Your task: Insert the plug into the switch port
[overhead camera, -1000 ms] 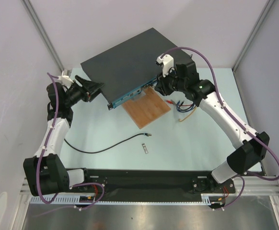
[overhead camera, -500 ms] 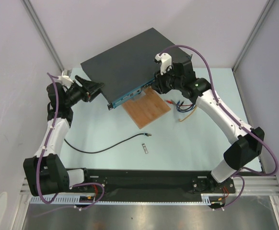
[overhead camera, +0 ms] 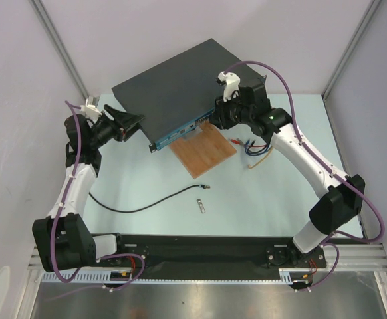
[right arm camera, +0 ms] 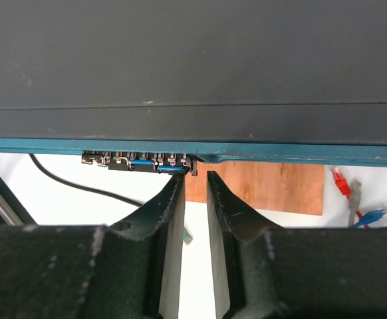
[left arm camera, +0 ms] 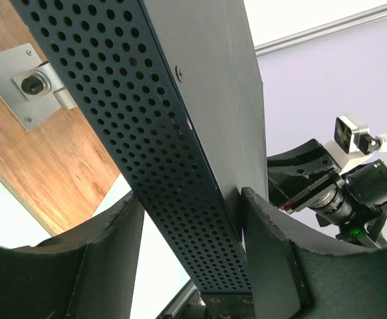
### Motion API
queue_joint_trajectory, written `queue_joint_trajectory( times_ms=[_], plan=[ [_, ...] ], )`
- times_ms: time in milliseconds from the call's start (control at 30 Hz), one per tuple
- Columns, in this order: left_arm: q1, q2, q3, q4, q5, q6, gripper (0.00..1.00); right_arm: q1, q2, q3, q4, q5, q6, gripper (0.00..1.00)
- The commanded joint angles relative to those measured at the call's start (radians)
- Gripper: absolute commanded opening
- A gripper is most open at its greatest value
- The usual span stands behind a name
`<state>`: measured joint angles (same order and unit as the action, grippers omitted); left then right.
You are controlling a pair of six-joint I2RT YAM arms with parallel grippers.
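Left end effector is about half open, clamped on the left corner of the switch, one finger on each side of its perforated edge; the plug lies loose on the table, well in front of the switch, tip pointing right, cable trailing left; bare table surrounds it; right end effector is narrow, holding nothing, tips at the port row under the blue face, above the board.
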<state>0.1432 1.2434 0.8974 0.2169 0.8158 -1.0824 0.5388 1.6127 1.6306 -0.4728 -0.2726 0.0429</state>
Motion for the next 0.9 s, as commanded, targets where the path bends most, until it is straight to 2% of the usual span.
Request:
queue_joint_trajectory(
  times_ms=[0,300,633,733,767,800,833,867],
  plan=[
    [-0.034,0.027,0.009,-0.011,0.011,0.068,0.0,-0.002,0.003,0.005,0.223,0.032,0.06,0.22],
    [-0.033,0.042,0.018,-0.008,0.009,0.072,0.01,0.0,0.027,0.014,0.347,0.047,0.115,0.12],
    [-0.033,0.041,0.023,-0.02,0.011,0.085,0.0,0.009,0.023,-0.008,0.445,0.043,0.143,0.11],
    [-0.031,0.03,0.034,-0.045,0.008,0.108,0.02,0.009,-0.006,-0.031,0.376,0.01,0.082,0.2],
    [-0.031,0.025,0.043,-0.051,0.006,0.127,0.05,0.006,-0.019,-0.041,0.331,-0.013,0.065,0.25],
    [-0.03,0.022,0.044,-0.053,0.005,0.131,0.09,0.001,-0.055,-0.057,0.313,-0.032,0.046,0.29],
    [-0.028,0.016,0.044,-0.05,0.005,0.133,0.19,-0.003,-0.077,-0.104,0.301,-0.051,0.031,0.32],
    [-0.027,0.013,0.043,-0.048,0.006,0.134,0.26,-0.003,-0.098,-0.129,0.275,-0.072,-0.003,0.38]
  ],
)
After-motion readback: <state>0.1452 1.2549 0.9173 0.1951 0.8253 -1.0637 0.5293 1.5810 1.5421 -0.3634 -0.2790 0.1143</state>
